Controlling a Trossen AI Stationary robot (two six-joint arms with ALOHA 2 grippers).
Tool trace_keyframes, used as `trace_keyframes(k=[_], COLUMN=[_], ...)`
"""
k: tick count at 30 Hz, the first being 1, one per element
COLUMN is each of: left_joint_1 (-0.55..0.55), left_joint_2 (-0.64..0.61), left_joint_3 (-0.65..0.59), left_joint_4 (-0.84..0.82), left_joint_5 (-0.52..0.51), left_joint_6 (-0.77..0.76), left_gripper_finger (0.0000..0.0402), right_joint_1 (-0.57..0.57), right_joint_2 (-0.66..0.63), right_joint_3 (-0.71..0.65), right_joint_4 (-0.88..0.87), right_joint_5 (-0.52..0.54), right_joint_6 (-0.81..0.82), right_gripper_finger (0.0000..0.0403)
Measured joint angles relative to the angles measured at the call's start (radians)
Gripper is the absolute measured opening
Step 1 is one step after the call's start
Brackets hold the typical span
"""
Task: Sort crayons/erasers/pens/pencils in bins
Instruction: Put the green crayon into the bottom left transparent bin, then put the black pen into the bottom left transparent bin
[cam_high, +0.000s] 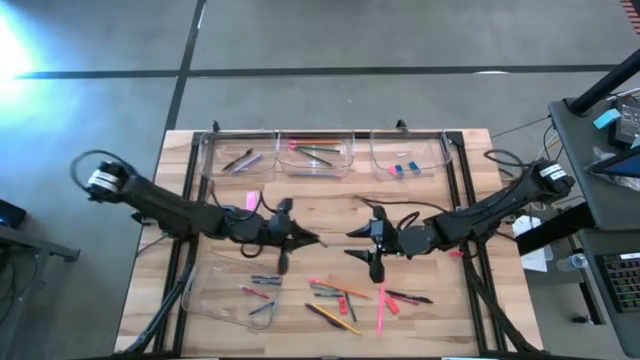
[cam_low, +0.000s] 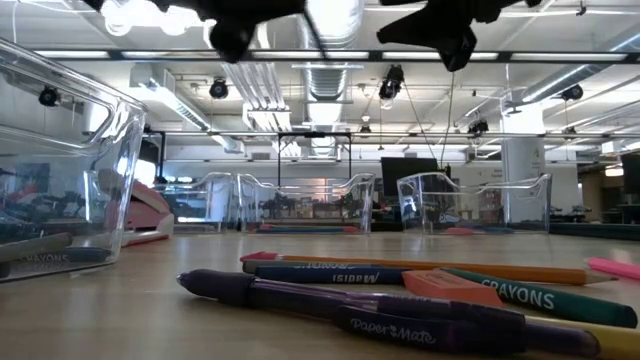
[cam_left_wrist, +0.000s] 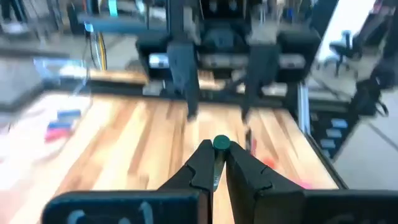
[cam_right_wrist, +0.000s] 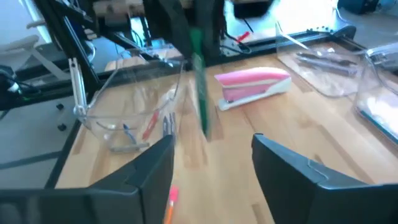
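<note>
My left gripper (cam_high: 312, 240) is above the middle of the table, shut on a green stick (cam_right_wrist: 199, 87), a pencil or a crayon, I cannot tell which. My right gripper (cam_high: 352, 243) faces it from the right, open and empty, with the stick a short way ahead of its fingers (cam_right_wrist: 155, 165). Loose pens, pencils, crayons and an eraser (cam_high: 350, 298) lie flat on the table near the front edge. Three clear bins (cam_high: 318, 155) stand along the far edge. A fourth bin (cam_high: 235, 290) stands at the near left. My left gripper pinches the green stick between its two fingertips just below its round upper end (cam_left_wrist: 221, 144). The stick hangs roughly upright below the fingers, clear of the table, with its lower end (cam_right_wrist: 206, 134) free in the air.
A pink stapler (cam_high: 250, 201) lies behind my left gripper, on the table's far left part. The far bins hold a few sticks (cam_high: 240, 158) and small erasers (cam_high: 403, 168). The near left bin holds a few sticks (cam_high: 262, 285). Black frame rails run along both table sides.
</note>
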Motion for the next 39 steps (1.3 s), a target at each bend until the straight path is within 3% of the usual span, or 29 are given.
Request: trace_keyframes(k=[6,10,16,23,33,39], left_joint_1=[-0.098,-0.211,-0.366,-0.398,-0.392,-0.385], left_joint_2=[-0.212,-0.261,-0.243,-0.174,-0.118,-0.188], left_joint_3=[0.052,0.081,0.091,0.088,0.088,0.094], left_joint_4=[-0.517,-0.693,-0.813,-0.917,-0.918,-0.898], left_joint_5=[0.025,0.024,0.033,0.044,0.036,-0.033], left_joint_6=[-0.140,-0.249,-0.322,-0.401,-0.390,-0.311], left_gripper_finger=[0.0009,0.0010,0.0012,0.0020,0.0133,0.0158], right_joint_1=[0.023,0.032,0.036,0.036,0.037,0.041], right_joint_2=[-0.055,-0.061,-0.060,-0.059,-0.059,-0.059], right_joint_3=[0.000,0.000,0.000,0.000,0.000,0.031], right_joint_4=[-0.115,-0.152,-0.157,-0.159,-0.185,-0.405], right_joint_5=[0.001,0.001,0.009,0.009,0.000,-0.097], right_joint_6=[0.058,0.071,0.074,0.077,0.084,0.235], right_gripper_finger=[0.0209,0.0204,0.0203,0.0203,0.0203,0.0203])
